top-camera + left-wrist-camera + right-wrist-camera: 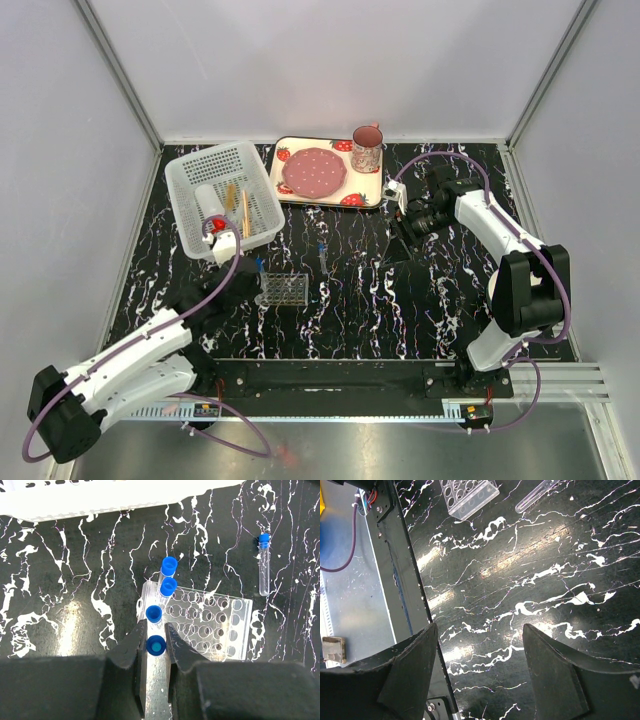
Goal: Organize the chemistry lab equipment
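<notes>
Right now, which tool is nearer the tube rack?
Left. The left tool is at one end of the rack, closed on a blue-capped tube; the right tool hangs open away beside the strawberry tray.

Clear grid rack (215,615) stands left of centre, blue-capped tubes (168,586) upright along one end. A spare tube (264,570) lies flat near it. Red-capped bottle (213,225) and wooden sticks (245,212) lie toward the far-left corner.

No text, label or number can be read anywhere (strawberry prints only).
</notes>
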`<action>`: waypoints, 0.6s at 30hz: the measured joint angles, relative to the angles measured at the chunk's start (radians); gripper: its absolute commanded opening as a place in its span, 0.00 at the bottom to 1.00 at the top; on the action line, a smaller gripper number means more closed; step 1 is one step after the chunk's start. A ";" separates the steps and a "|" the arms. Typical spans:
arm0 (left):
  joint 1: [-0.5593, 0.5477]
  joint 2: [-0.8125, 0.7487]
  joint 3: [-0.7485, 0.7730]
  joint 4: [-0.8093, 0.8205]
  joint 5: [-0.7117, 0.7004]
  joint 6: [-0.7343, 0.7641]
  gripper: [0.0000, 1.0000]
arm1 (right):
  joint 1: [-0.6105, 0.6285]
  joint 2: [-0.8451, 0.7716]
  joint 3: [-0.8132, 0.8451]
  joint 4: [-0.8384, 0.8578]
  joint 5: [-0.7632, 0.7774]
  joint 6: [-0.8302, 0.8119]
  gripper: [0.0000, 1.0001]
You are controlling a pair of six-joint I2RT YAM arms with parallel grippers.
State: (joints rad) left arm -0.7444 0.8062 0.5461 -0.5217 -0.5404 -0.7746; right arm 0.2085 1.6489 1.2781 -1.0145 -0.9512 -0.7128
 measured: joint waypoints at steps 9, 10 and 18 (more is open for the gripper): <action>0.000 0.001 -0.033 0.002 0.021 -0.001 0.10 | 0.000 0.000 -0.001 0.000 0.000 0.000 0.75; 0.000 0.002 -0.033 0.004 0.021 0.000 0.10 | 0.000 0.000 -0.002 0.000 0.001 0.000 0.75; 0.001 0.016 -0.033 0.024 0.023 0.000 0.10 | 0.000 0.000 -0.003 0.000 0.001 0.000 0.74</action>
State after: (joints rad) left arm -0.7437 0.8219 0.5133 -0.4980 -0.5179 -0.7742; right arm 0.2085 1.6489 1.2747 -1.0145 -0.9504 -0.7128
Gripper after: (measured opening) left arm 0.169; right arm 0.744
